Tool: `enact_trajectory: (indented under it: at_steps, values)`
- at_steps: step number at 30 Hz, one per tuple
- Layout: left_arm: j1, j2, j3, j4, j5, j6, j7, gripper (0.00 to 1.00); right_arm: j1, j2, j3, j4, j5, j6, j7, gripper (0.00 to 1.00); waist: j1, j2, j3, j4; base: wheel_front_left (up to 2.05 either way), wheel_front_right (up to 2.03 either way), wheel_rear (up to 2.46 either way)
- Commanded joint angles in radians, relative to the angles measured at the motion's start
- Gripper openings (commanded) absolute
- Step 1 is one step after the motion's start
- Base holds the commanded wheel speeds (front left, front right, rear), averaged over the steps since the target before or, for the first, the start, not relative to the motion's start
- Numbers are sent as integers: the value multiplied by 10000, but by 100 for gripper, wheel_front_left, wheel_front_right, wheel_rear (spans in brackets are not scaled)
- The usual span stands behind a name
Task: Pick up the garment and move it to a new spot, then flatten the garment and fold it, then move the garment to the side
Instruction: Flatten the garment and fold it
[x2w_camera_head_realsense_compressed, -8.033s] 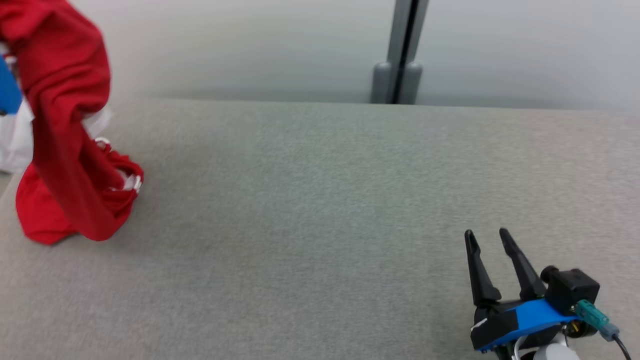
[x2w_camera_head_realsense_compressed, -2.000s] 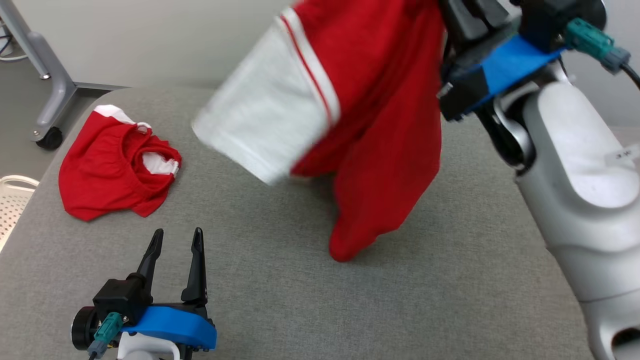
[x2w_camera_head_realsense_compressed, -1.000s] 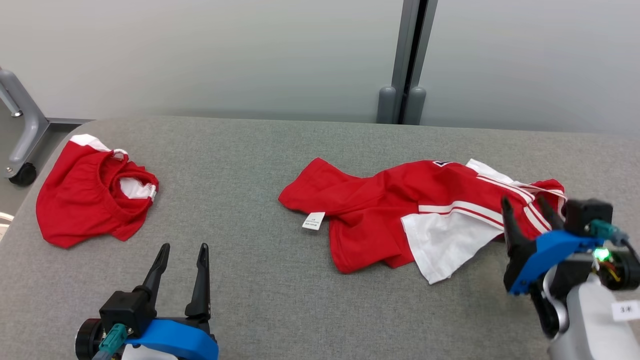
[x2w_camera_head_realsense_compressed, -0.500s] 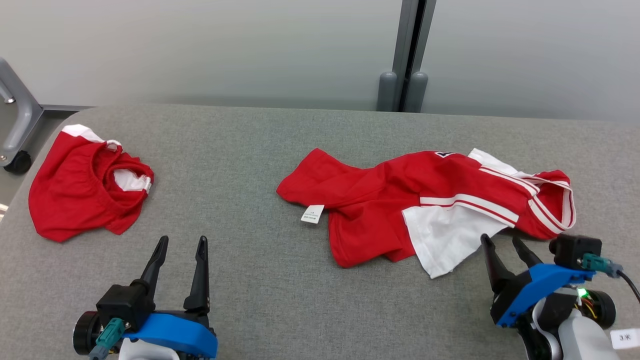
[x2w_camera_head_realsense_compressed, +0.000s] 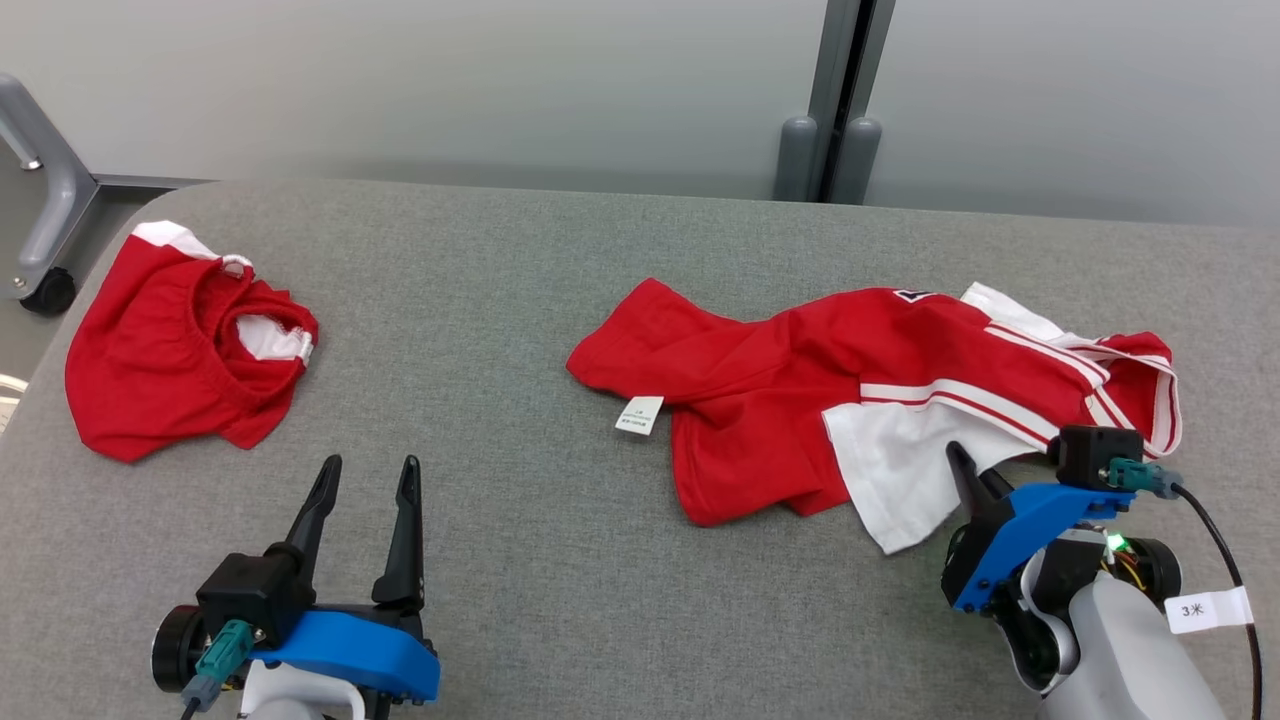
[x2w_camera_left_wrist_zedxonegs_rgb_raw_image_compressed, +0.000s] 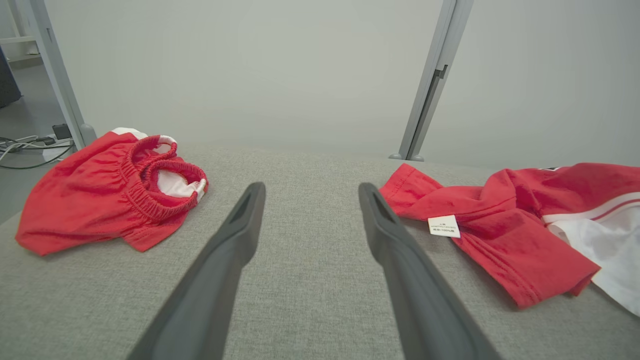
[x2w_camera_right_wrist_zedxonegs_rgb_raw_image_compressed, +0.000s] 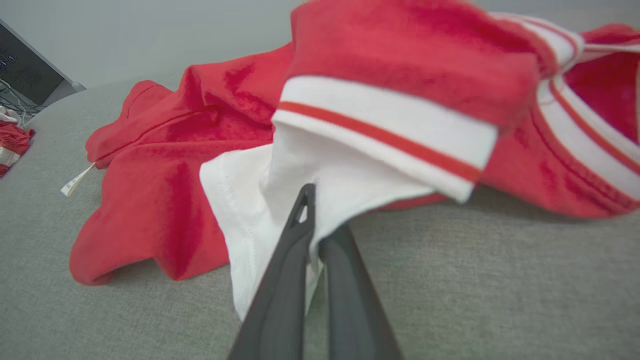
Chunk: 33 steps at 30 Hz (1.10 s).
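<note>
Far to the left of the red-and-white jersey (x2w_camera_head_realsense_compressed: 790, 400), a pair of red shorts (x2w_camera_head_realsense_compressed: 170, 350) with an elastic waistband lies crumpled near the left end of the grey counter (x2w_camera_head_realsense_compressed: 500, 270). The left gripper (x2w_camera_head_realsense_compressed: 369, 466) is nearer the robot than the jersey and to its left, its fingers spread wide apart and holding nothing. The jersey lies rumpled on the counter, right of centre, with a white care label (x2w_camera_head_realsense_compressed: 638, 414) showing on its left part. At the jersey's near right edge, the right gripper (x2w_camera_head_realsense_compressed: 972, 468) has its fingers pressed together on the white sleeve (x2w_camera_head_realsense_compressed: 900, 470), pinching the cloth between them.
</note>
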Motion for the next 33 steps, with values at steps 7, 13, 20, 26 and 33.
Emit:
enact_trajectory:
  at_steps: [7, 13, 20, 26, 33]
  values:
    - [168, 39, 196, 41, -110, 89, -79, 100, 1211, -30, -582, -1415, 143, 3, 286, 0, -1, 1, -237, -365, 0, 0, 0]
    - [364, 114, 327, -53, -159, 167, -100, 100, 2955, -28, -1705, -4282, 63, 5, 1599, 0, -1, 1, -386, -813, 0, 0, 0]
    - [468, 142, 428, -114, -155, 203, -111, 100, 4173, -23, -2724, -6256, 399, 5, 2917, 0, -1, 1, -472, -1124, 0, 0, 0]
    - [503, 99, 327, -8, -138, 120, -118, 100, 4272, -24, -3045, -6299, -17, 5, 2567, 100, -1, 1, -607, -1112, 0, 0, 0]
    - [648, 107, 273, 113, -192, 68, -124, 100, 4191, -23, -2313, -6585, -806, 3, 868, 100, -1, 1, -822, -1016, 0, 0, 0]
